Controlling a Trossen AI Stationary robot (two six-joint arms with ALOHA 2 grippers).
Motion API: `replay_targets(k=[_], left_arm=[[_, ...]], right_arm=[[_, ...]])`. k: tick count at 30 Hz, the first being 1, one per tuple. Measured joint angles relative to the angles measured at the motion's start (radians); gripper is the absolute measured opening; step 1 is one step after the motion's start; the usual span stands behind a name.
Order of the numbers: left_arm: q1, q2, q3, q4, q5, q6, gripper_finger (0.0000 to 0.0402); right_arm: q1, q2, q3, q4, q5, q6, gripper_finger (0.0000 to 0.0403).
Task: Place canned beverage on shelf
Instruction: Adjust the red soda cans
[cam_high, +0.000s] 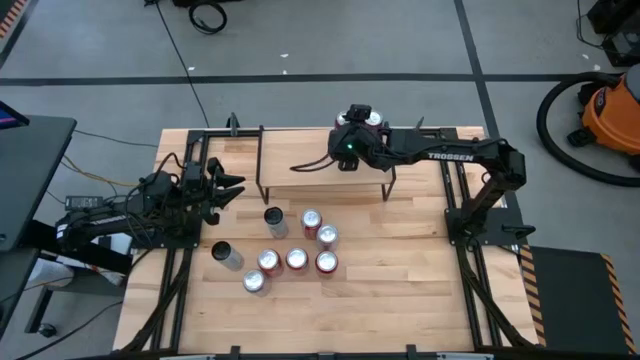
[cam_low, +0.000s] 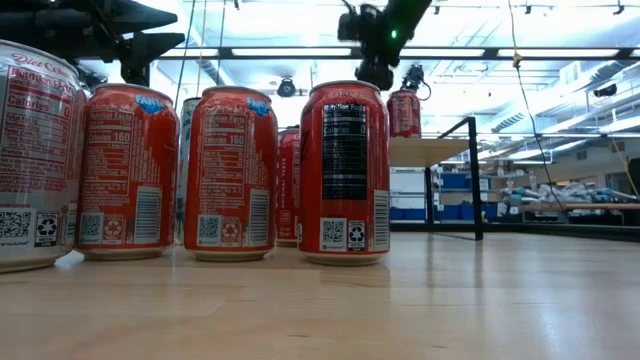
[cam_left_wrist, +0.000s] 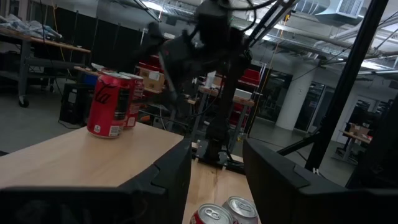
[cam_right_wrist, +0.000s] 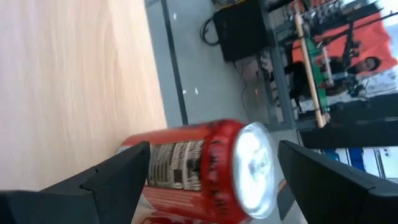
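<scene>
The shelf (cam_high: 300, 155) is a low wooden plank on thin black legs at the table's far middle. Two red cans (cam_left_wrist: 112, 106) stand upright near its right end. My right gripper (cam_high: 358, 122) hovers over that end, open. In the right wrist view its fingers (cam_right_wrist: 124, 174) stand wide apart on either side of one red can (cam_right_wrist: 199, 168) without touching it. The low view shows this gripper (cam_low: 375, 65) above and beside a can (cam_low: 404, 112) on the plank (cam_low: 425, 150). My left gripper (cam_high: 232, 190) waits open at the table's left.
Several loose cans (cam_high: 297, 260) stand in a cluster on the tabletop in front of the shelf. They fill the foreground of the low view (cam_low: 345, 170). The shelf's left part is bare.
</scene>
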Motion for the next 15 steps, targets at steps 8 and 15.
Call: replay_targets(k=[8, 15], left_arm=[[0.0, 0.0, 0.0, 0.0, 0.0, -0.001, 0.0156], [0.0, 0.0, 0.0, -0.003, 0.0, -0.001, 0.0156]], right_arm=[[0.072, -0.049, 0.031, -0.135, 0.084, 0.024, 0.0363], [0.097, -0.081, 0.033, -0.387, 0.176, 0.196, 0.0363]])
